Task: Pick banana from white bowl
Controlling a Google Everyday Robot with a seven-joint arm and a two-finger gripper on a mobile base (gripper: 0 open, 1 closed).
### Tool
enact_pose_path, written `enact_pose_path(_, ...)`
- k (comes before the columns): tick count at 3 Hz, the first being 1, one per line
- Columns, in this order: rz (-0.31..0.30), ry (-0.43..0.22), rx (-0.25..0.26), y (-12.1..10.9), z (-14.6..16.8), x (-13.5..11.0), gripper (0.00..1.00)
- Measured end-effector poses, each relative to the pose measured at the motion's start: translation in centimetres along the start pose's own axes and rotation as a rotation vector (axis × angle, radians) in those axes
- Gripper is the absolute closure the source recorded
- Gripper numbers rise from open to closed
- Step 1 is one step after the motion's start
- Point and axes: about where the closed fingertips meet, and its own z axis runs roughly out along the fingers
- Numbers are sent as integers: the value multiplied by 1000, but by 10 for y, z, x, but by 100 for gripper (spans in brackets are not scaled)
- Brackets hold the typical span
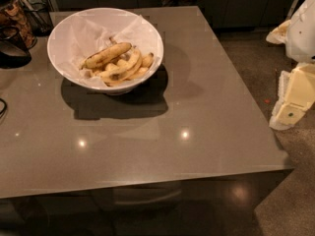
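Camera view: blotchy banana (107,54) tops white bowl (58,33); tool (291,104) far right.

One large round white paper-lined bowl (64,28). One long dull-yellow, brown-blotched banana (106,55). Roughly four shorter paler bananas (134,63), overlapping. One cream gripper (289,109), far right, off one grey table (197,132).

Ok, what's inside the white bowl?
Paper lining and short bananas under the longest banana; they hide the bowl's bottom. Pincer hangs far right, beside the table.

Countertop: I see a glossy grey slab (197,107).
Spare bananas: shorter, paler ones (146,60), piled together.
Far left: dark rounded object (12,50), wire rack (37,11) behind.
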Motion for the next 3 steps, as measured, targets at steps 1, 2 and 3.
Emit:
enact_pose_path(1,0,0,0,0,0,0,0)
enact_pose_path(2,-20,-6,22,-17,-7,-20,0)
enact_pose_path(3,-67,-6,19,-46,-14,-51,0)
